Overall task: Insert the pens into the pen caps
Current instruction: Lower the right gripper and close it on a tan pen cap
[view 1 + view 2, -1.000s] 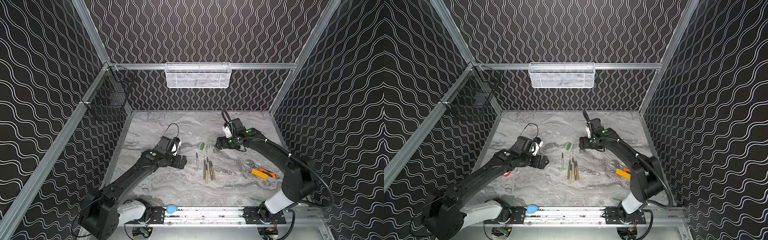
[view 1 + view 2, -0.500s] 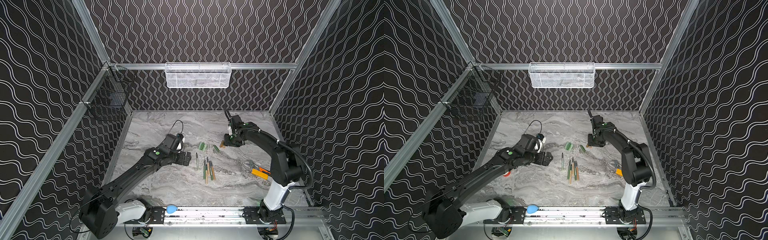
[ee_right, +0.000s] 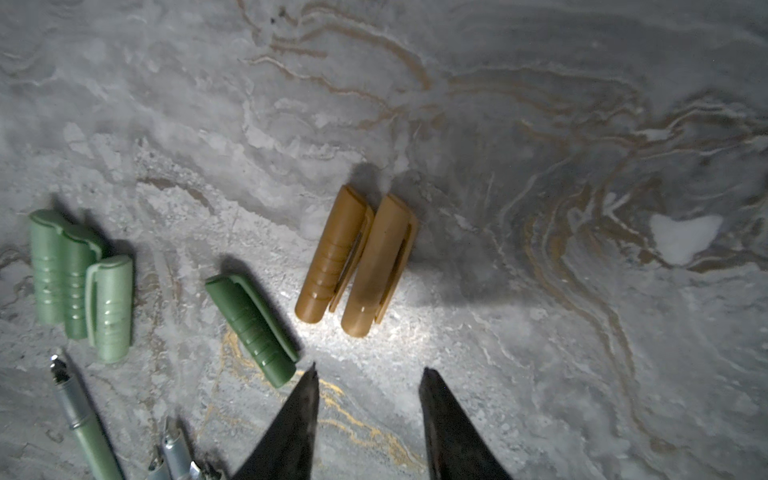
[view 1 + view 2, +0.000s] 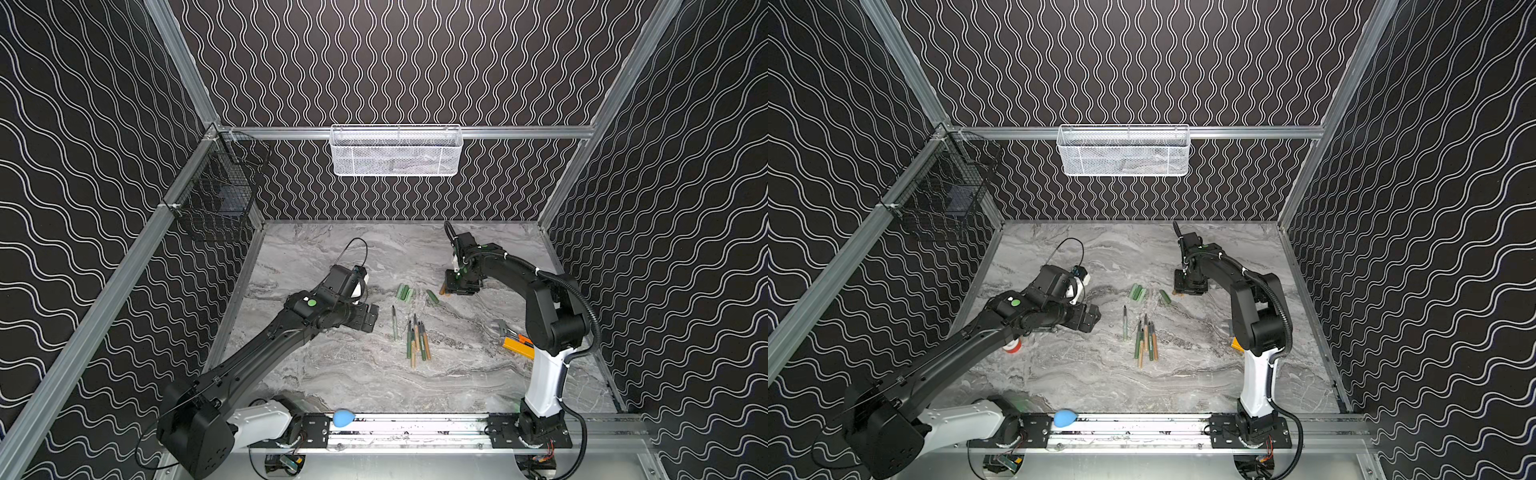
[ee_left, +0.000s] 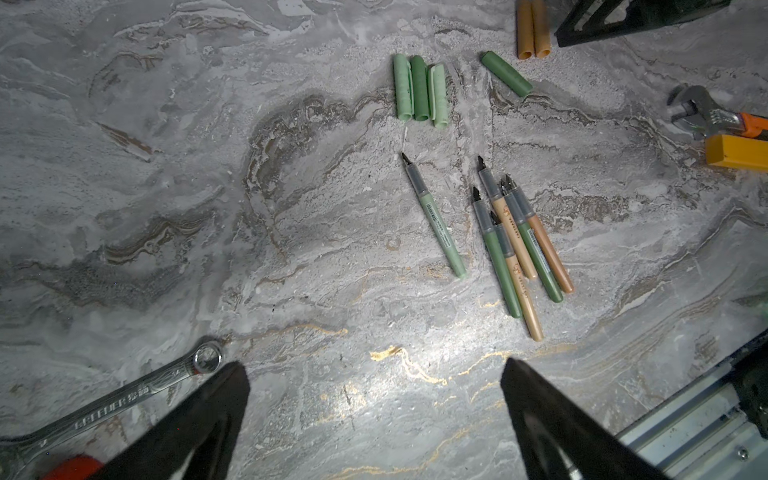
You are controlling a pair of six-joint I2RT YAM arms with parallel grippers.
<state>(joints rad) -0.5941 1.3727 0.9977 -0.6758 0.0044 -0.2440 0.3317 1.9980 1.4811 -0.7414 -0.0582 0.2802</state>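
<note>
Where two tan plastic pen caps [image 3: 355, 262] lie side by side, touching, on the grey marbled worktop [image 4: 353, 374], the right gripper [image 3: 370, 376] points down just short of them, jaws apart w/ nothing between. A dark green cap [image 3: 251, 328] lies tilted just beside them; three more green caps [image 5: 419, 89] sit packed together further along. Near those, uncapped: a pale green pen [image 5: 434, 216] alone, and five green & tan pens [image 5: 519, 245] bunched, nibs toward the caps. Right arm [image 4: 548, 316]: base link upright, elbow high, forearm reaching back & inward, wrist bent down. Left arm [image 4: 266, 353]: base link leaning out to the left, elbow bent, forearm reaching back in over the worktop; left gripper [image 4: 368, 320] faces the pens from above the worktop, jaws wide apart, empty. A silver wrench [image 5: 124, 399] lies by it.
</note>
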